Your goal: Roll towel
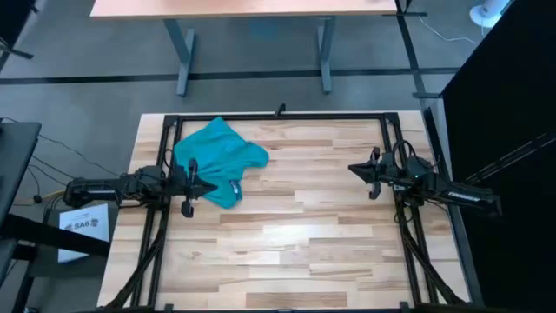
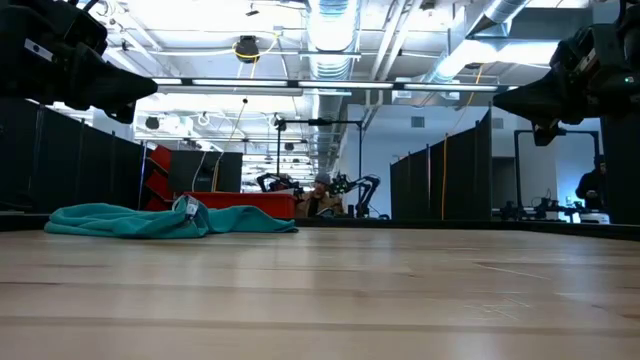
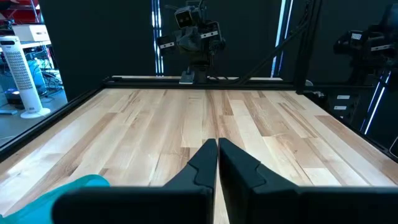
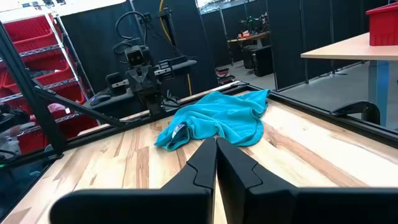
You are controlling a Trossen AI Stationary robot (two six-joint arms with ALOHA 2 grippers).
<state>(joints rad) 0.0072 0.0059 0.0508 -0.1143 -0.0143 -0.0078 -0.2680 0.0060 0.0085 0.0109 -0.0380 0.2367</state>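
The towel (image 1: 219,160) lies crumpled in a loose heap on the wooden table (image 1: 295,226), toward the far left part of the top, with a small white tag showing at its near edge. The left gripper (image 1: 208,187) reaches in from the table's left side, its arm stretched level and held above the surface, the fingertips over the towel's near edge; its fingers (image 3: 205,163) are pressed together with nothing between them. The right gripper (image 1: 354,168) sits at the table's right side, well apart from the towel, its arm also level and raised off the wood, pointing toward the left arm. Its fingers (image 4: 204,163) likewise meet, holding nothing.
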